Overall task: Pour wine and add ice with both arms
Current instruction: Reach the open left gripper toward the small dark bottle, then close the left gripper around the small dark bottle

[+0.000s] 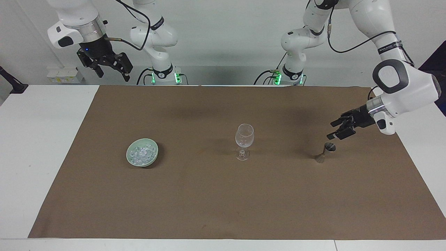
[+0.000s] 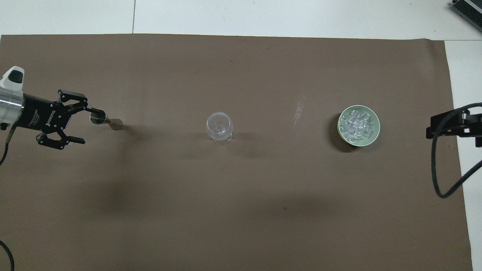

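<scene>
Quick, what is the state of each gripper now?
Left gripper: open, holding nothing, just above the metal measuring cup.
Right gripper: open, holding nothing, waiting raised at its own end of the table.

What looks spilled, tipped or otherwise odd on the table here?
Nothing stands out. The jigger, wine glass and bowl of ice stand upright on the brown mat, with no spill visible.

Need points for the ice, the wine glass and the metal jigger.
ice [image 2: 358,124], overhead view, middle of the heap in the bowl.
wine glass [image 1: 244,136], facing view, on its bowl.
metal jigger [image 1: 325,151], facing view, on its narrow waist.
</scene>
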You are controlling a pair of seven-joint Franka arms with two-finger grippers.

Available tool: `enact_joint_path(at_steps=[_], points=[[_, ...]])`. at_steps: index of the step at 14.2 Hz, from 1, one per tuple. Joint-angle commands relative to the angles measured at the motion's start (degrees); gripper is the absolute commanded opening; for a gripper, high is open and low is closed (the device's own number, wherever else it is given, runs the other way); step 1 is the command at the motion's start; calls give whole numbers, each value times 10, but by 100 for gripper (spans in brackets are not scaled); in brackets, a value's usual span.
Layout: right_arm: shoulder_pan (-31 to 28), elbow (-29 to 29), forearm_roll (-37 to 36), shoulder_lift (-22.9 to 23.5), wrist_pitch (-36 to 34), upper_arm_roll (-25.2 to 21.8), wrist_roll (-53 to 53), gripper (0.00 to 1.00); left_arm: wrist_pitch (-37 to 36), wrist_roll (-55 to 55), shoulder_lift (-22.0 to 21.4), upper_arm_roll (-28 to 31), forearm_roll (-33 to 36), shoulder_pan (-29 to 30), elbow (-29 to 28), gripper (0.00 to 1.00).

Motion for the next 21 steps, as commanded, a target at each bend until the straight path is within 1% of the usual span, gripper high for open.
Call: enact_joint_path(at_steps=[1, 3, 6, 8, 9, 10, 12, 15, 18, 19, 21], points=[[-10, 5, 6, 0, -9, 3, -10, 100, 20, -44, 23, -3, -36, 11, 3, 100], [-10, 5, 6, 0, -9, 2, -10, 100, 40, -73, 27, -4, -52, 20, 3, 100], [-10, 5, 6, 0, -8, 3, -12, 100, 71, -87, 47, -4, -52, 22, 5, 100], [-10, 5, 6, 0, -7, 3, -11, 100, 72, -87, 62, -4, -60, 38, 7, 100], [-10, 5, 6, 0, -7, 5, -11, 100, 70, -87, 74, -4, -79, 54, 7, 100], [-10, 5, 6, 0, -7, 5, -10, 100, 65, -87, 92, -5, -96, 68, 10, 100], [-10, 5, 6, 0, -7, 5, -11, 100, 66, -87, 125, -5, -119, 76, 22, 100], [-10, 5, 6, 0, -7, 5, -10, 100, 70, -92, 135, -5, -165, 77, 20, 100], [-10, 5, 6, 0, -7, 5, -10, 100, 68, -91, 154, -5, -168, 78, 21, 100], [-10, 5, 6, 0, -7, 5, -10, 100, 67, -90, 164, -5, -182, 87, 20, 100], [-10, 5, 6, 0, -7, 5, -10, 100, 63, -92, 167, -6, -194, 91, 20, 100]])
